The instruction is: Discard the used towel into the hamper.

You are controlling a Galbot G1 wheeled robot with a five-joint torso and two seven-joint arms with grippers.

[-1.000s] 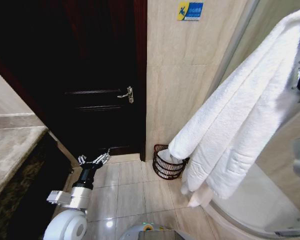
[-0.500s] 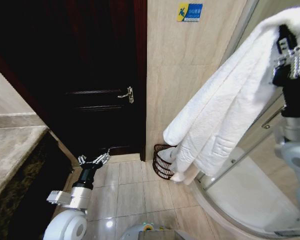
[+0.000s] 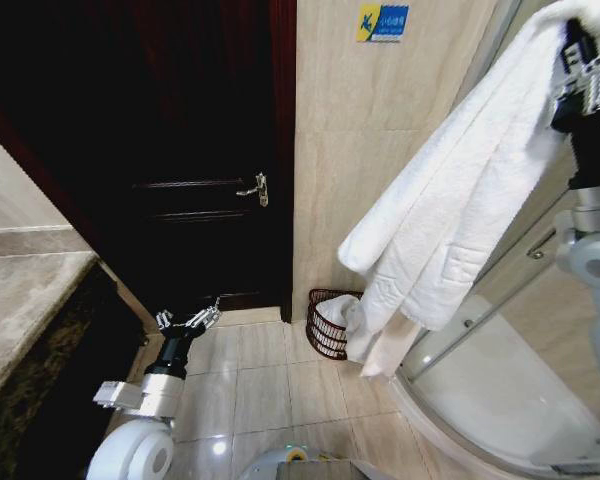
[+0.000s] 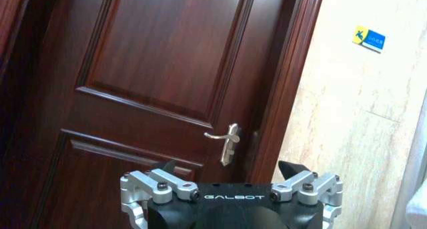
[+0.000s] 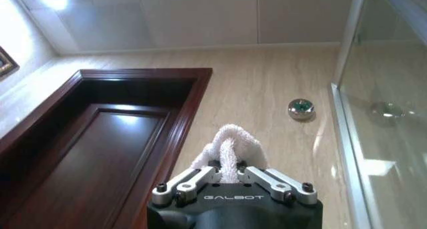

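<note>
**Towel held high, lower end at hamper rim**

Left tool (image 3: 190, 322) is parked low at lower left of the head view, above the floor tiles, fingers spread and holding nothing; in its wrist view it faces the dark door (image 4: 167, 64).

Right tool (image 3: 580, 75) sits at the upper right edge of the head view, clenched on a fold of the white towel (image 3: 450, 220); the wrist view shows the fold pinched between its fingers (image 5: 233, 171).

The towel hangs with its long axis running diagonally down and left from the tool. Its lower end overlaps the near rim of the hamper (image 3: 325, 325), which stands on the floor against the tiled wall, lower centre.

Judgement: the hamper lies below and left of the right tool, the farther arm; the towel's bulk hangs outside the rim.
</note>
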